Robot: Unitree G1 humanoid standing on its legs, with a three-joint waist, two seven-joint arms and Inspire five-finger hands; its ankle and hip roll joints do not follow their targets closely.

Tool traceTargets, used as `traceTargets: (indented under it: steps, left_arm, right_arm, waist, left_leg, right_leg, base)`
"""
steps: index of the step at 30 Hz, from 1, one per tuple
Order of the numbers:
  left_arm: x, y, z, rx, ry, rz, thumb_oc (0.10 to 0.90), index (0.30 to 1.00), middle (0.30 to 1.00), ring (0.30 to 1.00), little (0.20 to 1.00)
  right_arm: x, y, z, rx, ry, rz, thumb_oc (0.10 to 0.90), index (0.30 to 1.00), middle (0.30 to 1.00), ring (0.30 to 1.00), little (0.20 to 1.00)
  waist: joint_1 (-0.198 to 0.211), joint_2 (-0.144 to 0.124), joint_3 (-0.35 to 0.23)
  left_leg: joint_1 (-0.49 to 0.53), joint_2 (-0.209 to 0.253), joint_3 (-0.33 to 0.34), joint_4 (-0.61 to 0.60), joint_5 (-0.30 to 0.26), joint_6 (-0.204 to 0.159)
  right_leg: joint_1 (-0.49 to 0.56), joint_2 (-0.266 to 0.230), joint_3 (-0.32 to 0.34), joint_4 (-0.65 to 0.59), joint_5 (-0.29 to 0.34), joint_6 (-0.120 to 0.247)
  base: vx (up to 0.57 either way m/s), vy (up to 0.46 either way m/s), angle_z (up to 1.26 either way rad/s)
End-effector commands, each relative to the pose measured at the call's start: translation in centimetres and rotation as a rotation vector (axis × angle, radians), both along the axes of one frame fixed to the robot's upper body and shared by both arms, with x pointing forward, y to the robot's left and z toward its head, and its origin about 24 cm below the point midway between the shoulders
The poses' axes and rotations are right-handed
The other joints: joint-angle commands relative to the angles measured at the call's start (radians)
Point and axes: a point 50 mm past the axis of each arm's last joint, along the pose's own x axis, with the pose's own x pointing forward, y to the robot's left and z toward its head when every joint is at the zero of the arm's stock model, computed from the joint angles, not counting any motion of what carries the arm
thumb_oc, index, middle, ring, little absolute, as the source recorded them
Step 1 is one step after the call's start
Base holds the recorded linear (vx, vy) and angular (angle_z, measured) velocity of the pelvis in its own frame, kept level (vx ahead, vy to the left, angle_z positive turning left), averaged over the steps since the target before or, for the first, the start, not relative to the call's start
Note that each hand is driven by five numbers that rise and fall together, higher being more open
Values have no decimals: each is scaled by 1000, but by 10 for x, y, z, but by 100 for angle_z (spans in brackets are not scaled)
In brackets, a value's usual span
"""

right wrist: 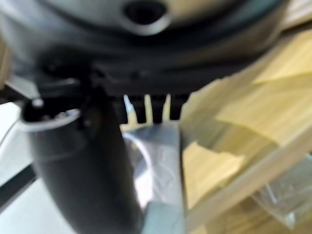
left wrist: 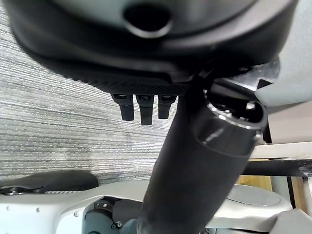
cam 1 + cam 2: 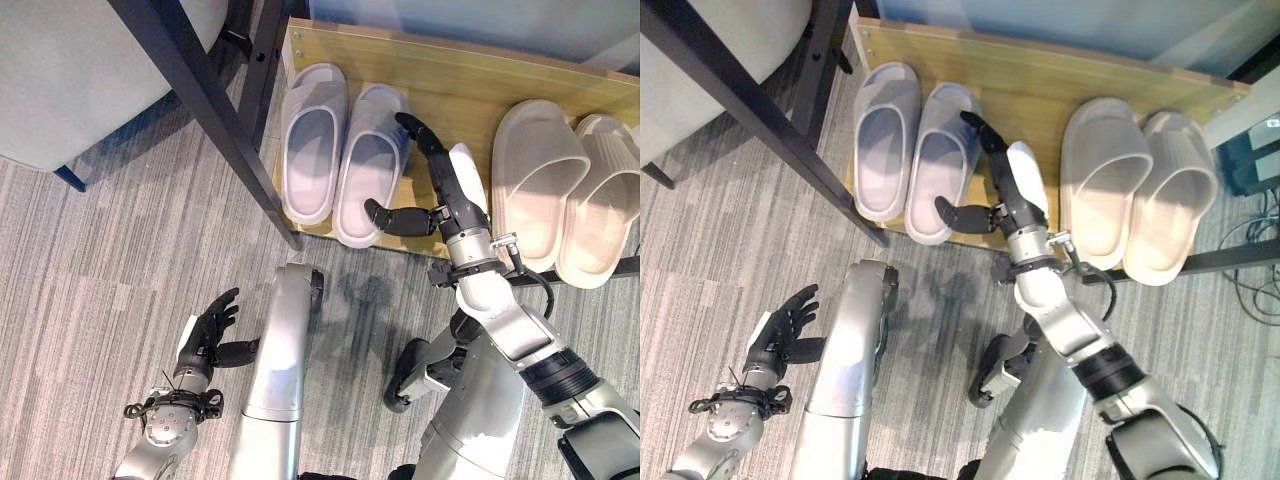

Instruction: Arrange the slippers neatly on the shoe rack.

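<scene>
A pair of pale lilac slippers lies side by side on the left of the wooden shoe rack shelf [image 3: 450, 90]: the left slipper [image 3: 312, 140] and the right slipper [image 3: 368, 170]. A beige pair [image 3: 540, 180] [image 3: 603, 205] lies on the shelf's right part, overhanging its front edge. My right hand [image 3: 452, 192] hovers over the bare wood between the two pairs, open, its fingers straight and pointing to the back. Its thumb [image 3: 392, 217] reaches sideways to the heel of the right lilac slipper. My left hand [image 3: 207, 335] hangs low over the carpet at the left, open and holding nothing.
A black metal leg [image 3: 215, 110] slants down in front of the shelf's left end. A grey padded seat [image 3: 70, 70] stands at the far left. Striped grey carpet [image 3: 100, 250] covers the floor. Cables and a dark box [image 3: 1252, 150] lie right of the rack.
</scene>
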Motion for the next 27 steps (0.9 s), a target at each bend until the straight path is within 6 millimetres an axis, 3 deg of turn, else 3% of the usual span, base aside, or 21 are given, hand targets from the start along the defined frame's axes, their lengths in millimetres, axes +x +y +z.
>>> traceTargets:
  steps: [1, 20, 27]
  left_arm:
    - [11, -30, 12, -45, -99, -89, 800, 900, 900, 900, 900]
    - [10, -34, 10, -53, -92, -113, 800, 900, 900, 900, 900]
    - [10, -35, 8, -58, -88, -116, 800, 900, 900, 900, 900]
  right_arm:
    - [0, 15, 59, -20, -282, 19, 800, 900, 900, 900, 900]
    - [22, 25, 86, -159, -399, -125, 800, 900, 900, 900, 900]
    - [30, 23, 87, -191, -398, -172, 800, 900, 900, 900, 900]
  waist:
    - [35, 28, -39]
    - [70, 69, -39]
    - [78, 77, -39]
  left_leg:
    - [-74, -43, 41, -99, -21, 7]
    - [-74, -63, 18, -94, -17, 1]
    - [-74, -65, 16, -94, -16, 1]
  right_leg:
    - [45, -27, -14, 77, -12, -65]
    - [67, -36, -32, 77, -12, -69]
    - [74, -38, -36, 76, -12, -69]
  base:
    - [0, 0, 0]
    - [0, 0, 0]
    - [1, 1, 0]
